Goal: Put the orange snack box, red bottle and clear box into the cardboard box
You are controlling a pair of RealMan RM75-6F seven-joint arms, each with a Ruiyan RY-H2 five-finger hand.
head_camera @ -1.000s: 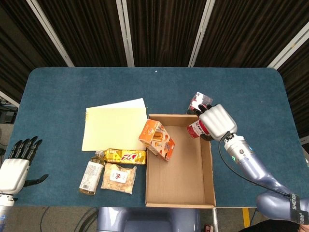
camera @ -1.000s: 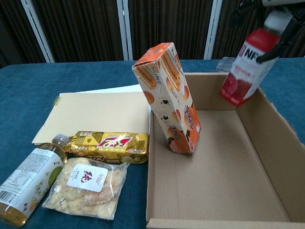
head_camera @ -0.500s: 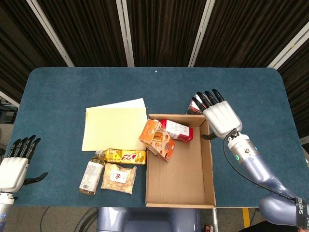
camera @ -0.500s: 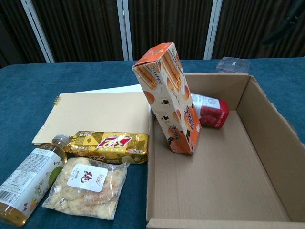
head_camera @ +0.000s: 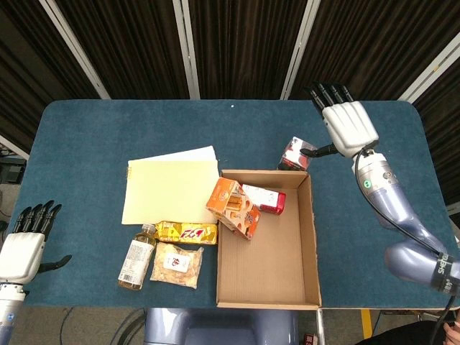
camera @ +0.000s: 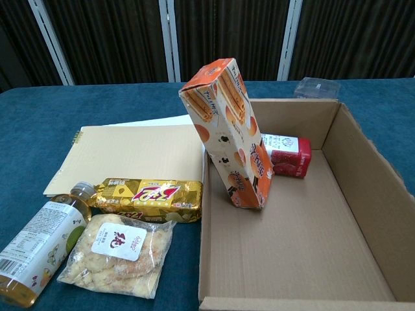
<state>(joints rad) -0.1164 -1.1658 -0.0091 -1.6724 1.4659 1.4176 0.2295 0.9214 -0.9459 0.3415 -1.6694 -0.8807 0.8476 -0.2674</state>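
- The right robot hand (head_camera: 350, 128) hovered above the far side of the tabletop (head_camera: 86, 136), fingers spread and holding nothing; its thumb pointed toward the clear box (head_camera: 294, 154), which lay just beside it, outside the cardboard box (head_camera: 307, 237) near that box's far wall.
- The left robot hand (head_camera: 23, 248) hung empty with fingers apart off the near left corner.
- The red bottle (head_camera: 264, 198) lay on its side inside the cardboard box at the far end, next to the orange snack box (head_camera: 233, 208), which leaned against the left wall.
- Risk, as I judged it: the clear box looked slick and light, so a grip could slip or push it away; dropping it in might topple the leaning snack box.
- Only the head view showed both robot hands; the chest view showed neither, but revealed how steeply the snack box tilted and showed the clear box peeking over the far wall.
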